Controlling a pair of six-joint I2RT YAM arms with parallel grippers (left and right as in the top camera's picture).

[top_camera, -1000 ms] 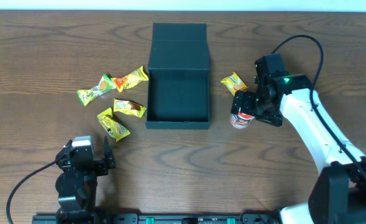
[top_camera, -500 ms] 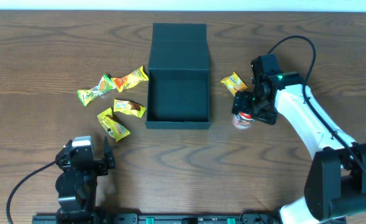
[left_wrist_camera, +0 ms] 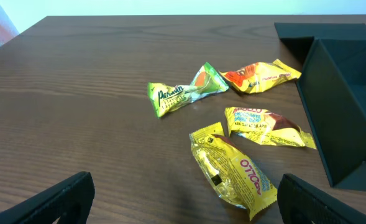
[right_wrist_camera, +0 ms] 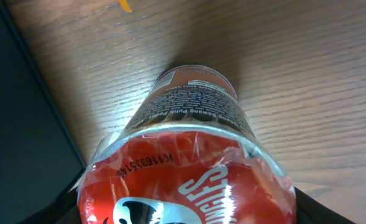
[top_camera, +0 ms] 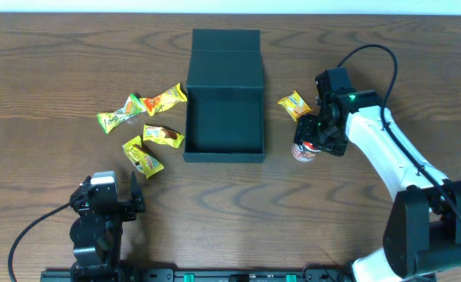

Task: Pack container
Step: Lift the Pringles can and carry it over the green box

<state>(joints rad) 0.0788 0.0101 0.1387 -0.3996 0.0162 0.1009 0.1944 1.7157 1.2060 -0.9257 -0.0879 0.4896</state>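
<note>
Dark green box [top_camera: 224,117] sits open on the table [top_camera: 58,63], packets [top_camera: 163,135] at its left. Right gripper [top_camera: 308,142] straddles the red can [top_camera: 302,153] beside it; gripping or not, I can't tell. Left gripper [top_camera: 135,197] rests, jaws spread wide.

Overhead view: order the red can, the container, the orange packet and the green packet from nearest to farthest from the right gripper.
From the right gripper:
1. Red can, right at the gripper, partly under it.
2. Container, to its left, mid-table.
3. Orange packet, just beyond the container's left wall.
4. Green packet, farthest left.
</note>
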